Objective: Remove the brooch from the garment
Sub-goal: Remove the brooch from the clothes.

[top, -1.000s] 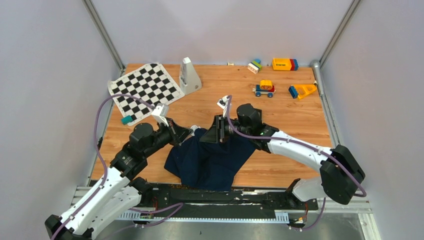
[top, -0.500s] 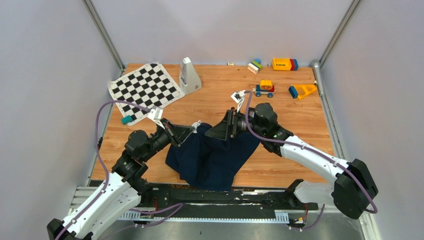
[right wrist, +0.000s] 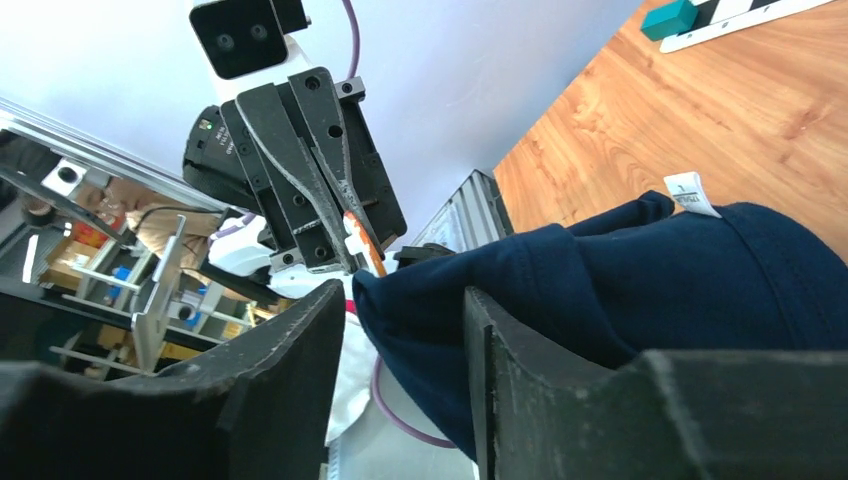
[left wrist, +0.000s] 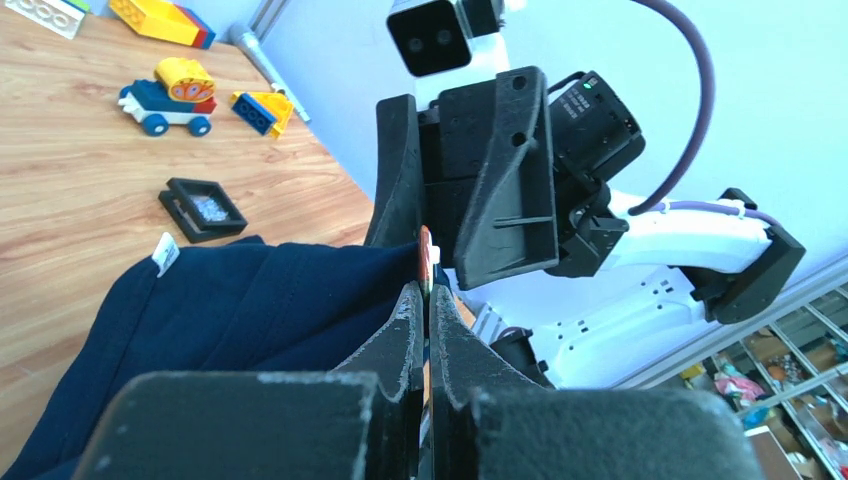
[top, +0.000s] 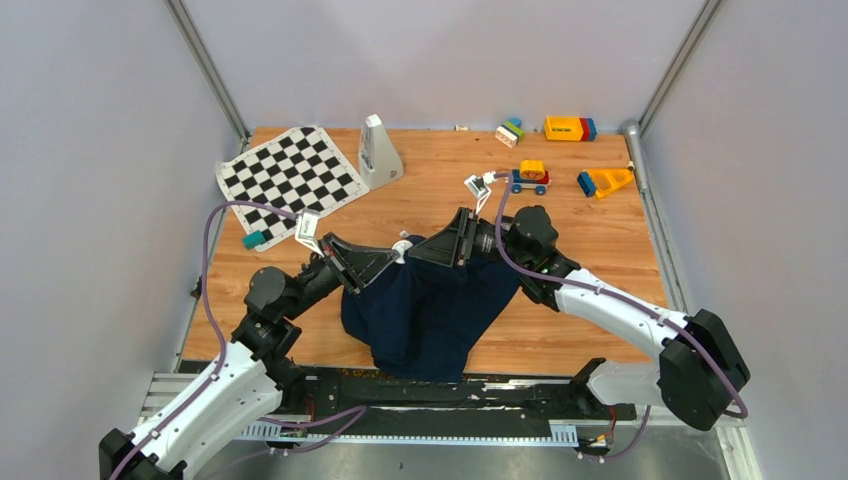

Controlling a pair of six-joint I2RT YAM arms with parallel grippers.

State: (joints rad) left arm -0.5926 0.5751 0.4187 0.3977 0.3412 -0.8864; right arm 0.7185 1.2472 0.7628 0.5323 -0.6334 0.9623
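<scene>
Top external, arms angled inward, left pincer [top: 396, 255] pinching brooch [right wrist: 361, 241], right pincer [top: 420, 254] opposite

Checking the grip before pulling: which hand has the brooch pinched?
The left hand: it is shut on the small orange-and-white brooch at the edge of the garment. The right hand only straddles a fold of that garment.

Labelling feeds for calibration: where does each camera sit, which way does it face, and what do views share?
Top external: above and behind, looking down at the table; left arm, right arm show.
Left wrist: behind the shut left claw, facing the right claw across the garment.
Right wrist: behind the right claw, facing the left claw holding the brooch.
Shared: garment, both claws.
</scene>
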